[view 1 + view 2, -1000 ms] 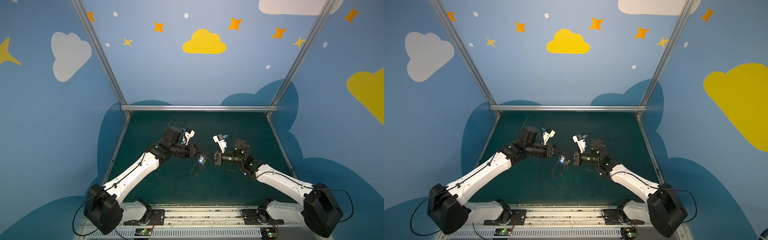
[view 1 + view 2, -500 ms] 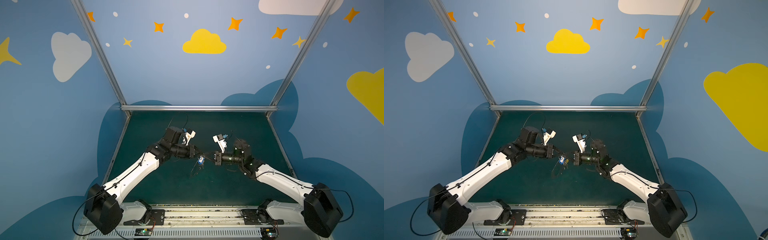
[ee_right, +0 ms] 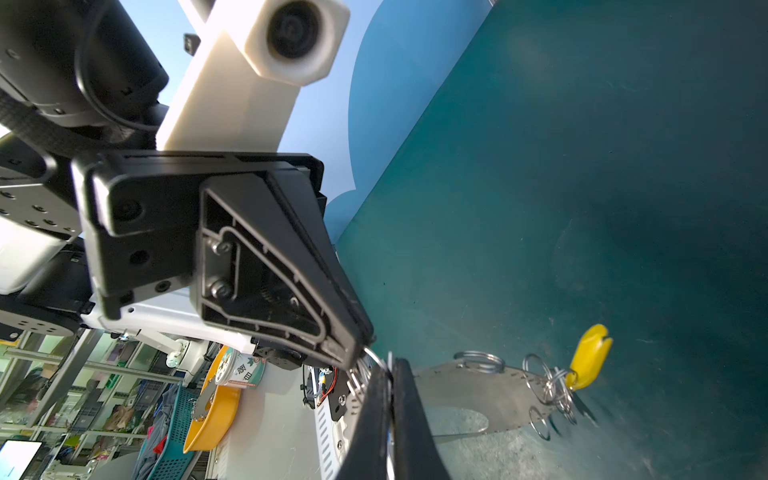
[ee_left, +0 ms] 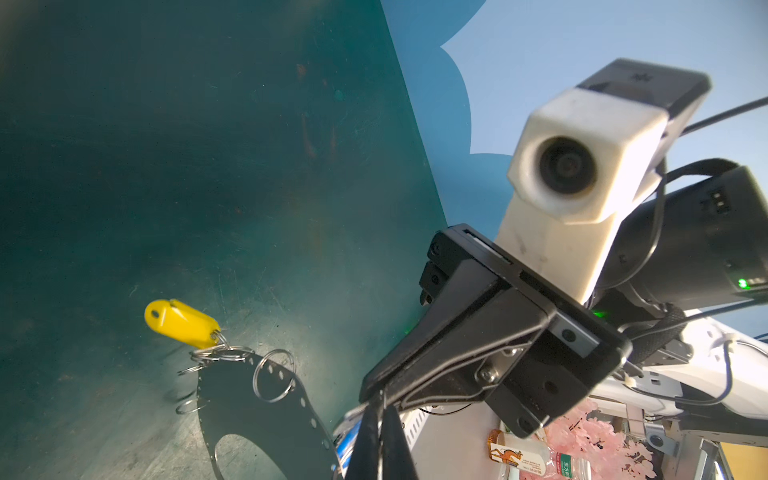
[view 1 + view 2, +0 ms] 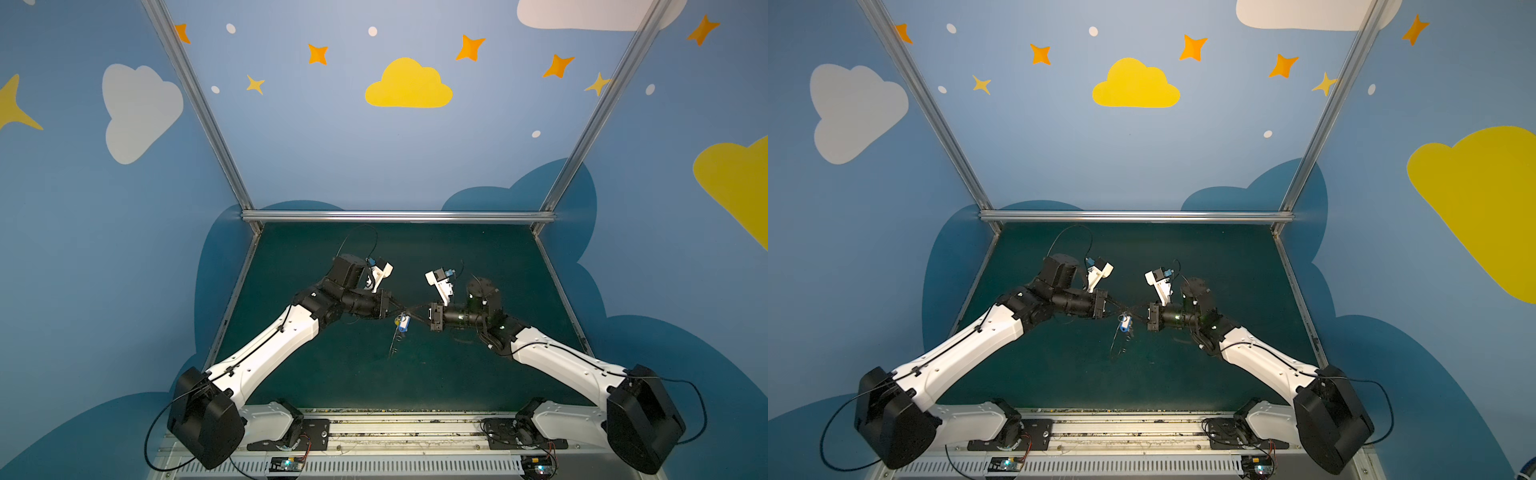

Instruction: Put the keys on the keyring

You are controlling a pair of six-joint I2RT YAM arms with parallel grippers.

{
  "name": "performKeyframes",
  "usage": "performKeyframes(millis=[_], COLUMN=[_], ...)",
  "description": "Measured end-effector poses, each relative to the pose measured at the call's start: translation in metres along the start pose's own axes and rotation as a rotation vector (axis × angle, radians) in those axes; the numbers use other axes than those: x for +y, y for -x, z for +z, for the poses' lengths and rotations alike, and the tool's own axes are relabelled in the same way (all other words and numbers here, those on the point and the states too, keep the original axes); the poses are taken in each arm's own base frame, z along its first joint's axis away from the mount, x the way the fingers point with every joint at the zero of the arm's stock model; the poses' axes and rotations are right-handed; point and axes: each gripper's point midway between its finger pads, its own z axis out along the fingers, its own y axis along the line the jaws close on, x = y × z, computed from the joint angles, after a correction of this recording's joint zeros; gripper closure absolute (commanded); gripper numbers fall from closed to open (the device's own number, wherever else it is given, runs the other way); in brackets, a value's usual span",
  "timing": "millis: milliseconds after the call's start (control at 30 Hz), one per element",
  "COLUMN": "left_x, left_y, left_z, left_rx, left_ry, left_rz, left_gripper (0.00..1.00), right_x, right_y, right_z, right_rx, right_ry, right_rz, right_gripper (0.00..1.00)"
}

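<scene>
Both arms meet above the middle of the green mat (image 5: 457, 374). The keyring (image 4: 249, 411), a flat grey plate with an oval hole, hangs edge-on below them in both top views (image 5: 392, 345) (image 5: 1115, 345). A yellow tag (image 4: 180, 322) (image 3: 590, 357) hangs from split rings (image 3: 552, 382) at its far edge. The blue tag (image 5: 403, 324) (image 5: 1124, 324) sits right under the fingertips. My left gripper (image 4: 380, 440) (image 5: 404, 311) and right gripper (image 3: 390, 415) (image 5: 412, 312) are both shut, tip to tip, on a thin wire split ring at the plate's near edge. The keys' blades are hidden.
An aluminium rail (image 5: 399, 216) runs along the back of the mat, with slanted posts and blue painted walls on both sides. Beyond the front edge the wrist views show a bottle (image 4: 519, 455), pink flowers (image 4: 602, 440) and a yellow bowl (image 3: 212, 411).
My left gripper has closed its fingers at the ring. Both arms and the hanging plate have stayed almost where they were.
</scene>
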Motion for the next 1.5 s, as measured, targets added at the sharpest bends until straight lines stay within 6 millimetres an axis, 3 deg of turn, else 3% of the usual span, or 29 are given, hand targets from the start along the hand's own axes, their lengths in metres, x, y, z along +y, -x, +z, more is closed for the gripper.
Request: performKeyframes(millis=[133, 233, 333, 400, 567, 767, 1000, 1500], left_x=[0.002, 0.007, 0.011, 0.013, 0.014, 0.013, 0.015, 0.014], left_y=[-0.001, -0.004, -0.005, -0.005, -0.005, -0.004, 0.002, 0.001], left_z=[0.001, 0.002, 0.003, 0.004, 0.005, 0.004, 0.006, 0.009], left_rx=[0.000, 0.006, 0.008, 0.008, 0.009, 0.011, 0.026, 0.054], left_ry=[0.018, 0.041, 0.058, 0.067, 0.069, 0.062, 0.053, 0.032], left_rz=[-0.010, -0.030, -0.051, -0.064, -0.090, -0.131, -0.209, -0.270], left_gripper=[0.96, 0.96, 0.96, 0.96, 0.96, 0.96, 0.96, 0.96], right_x=[-0.004, -0.002, 0.004, 0.010, 0.019, 0.015, 0.010, 0.002], right_y=[0.000, 0.005, 0.012, 0.015, 0.006, -0.009, -0.019, -0.005], right_z=[-0.001, -0.007, -0.017, -0.022, -0.018, -0.007, 0.001, 0.014], right_rx=[0.001, -0.029, -0.066, -0.081, -0.052, 0.000, 0.020, 0.000], right_ry=[-0.030, -0.059, -0.083, -0.086, -0.066, -0.080, -0.138, -0.281], right_rz=[-0.004, -0.037, -0.081, -0.115, -0.173, -0.211, -0.284, -0.404], right_gripper=[0.77, 0.78, 0.89, 0.91, 0.74, 0.77, 0.67, 0.64])
